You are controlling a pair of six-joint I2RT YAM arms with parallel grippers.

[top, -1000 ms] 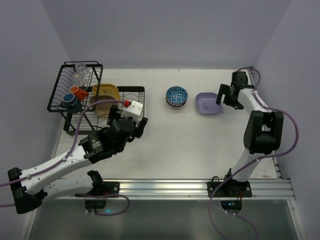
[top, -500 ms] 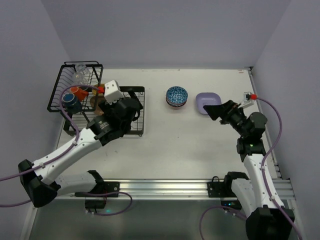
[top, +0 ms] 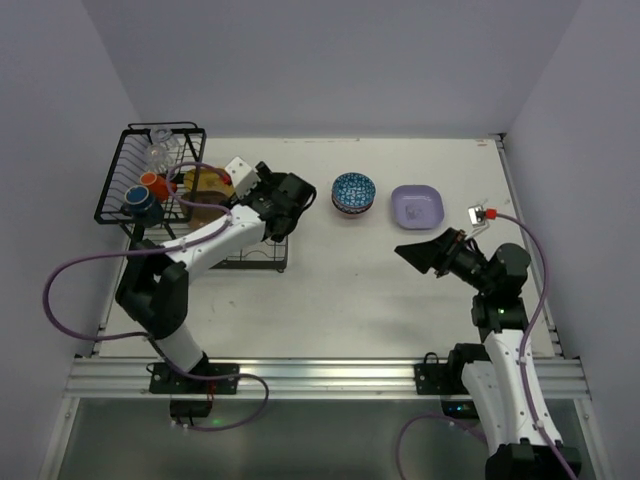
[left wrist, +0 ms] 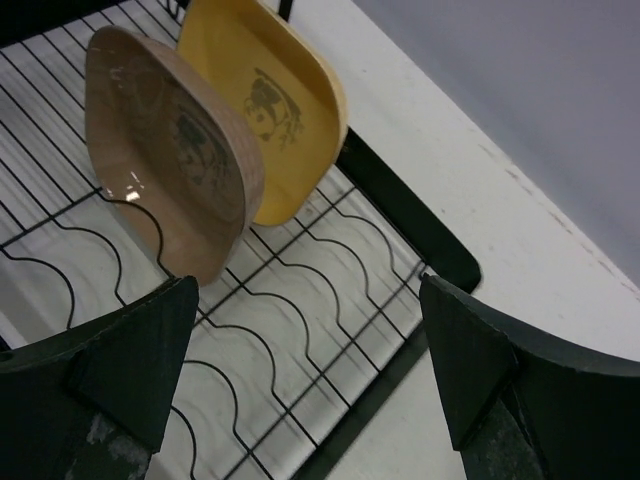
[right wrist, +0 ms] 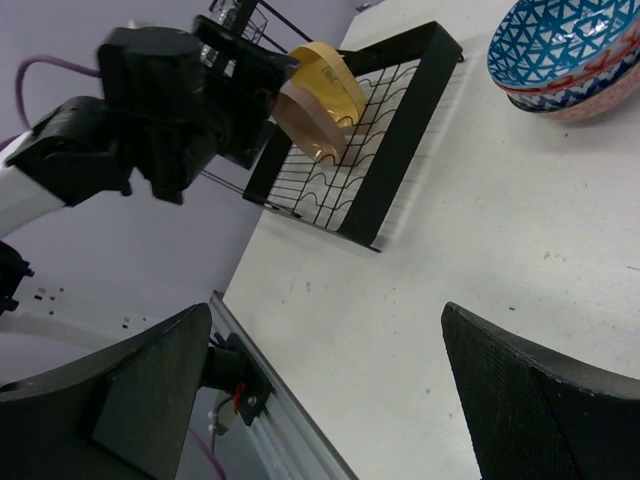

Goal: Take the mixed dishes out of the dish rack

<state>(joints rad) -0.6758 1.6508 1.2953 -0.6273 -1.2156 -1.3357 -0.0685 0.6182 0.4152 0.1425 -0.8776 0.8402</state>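
Hovering over the dish rack (top: 165, 127) in the upper left of the top view, the left claw (left wrist: 305, 370) is wide apart and empty. It should close on the tan plate (left wrist: 170, 170) by its upper rim and lift straight up, sparing the yellow plate (left wrist: 270, 100) just behind. The right claw (right wrist: 325, 390) is apart too.
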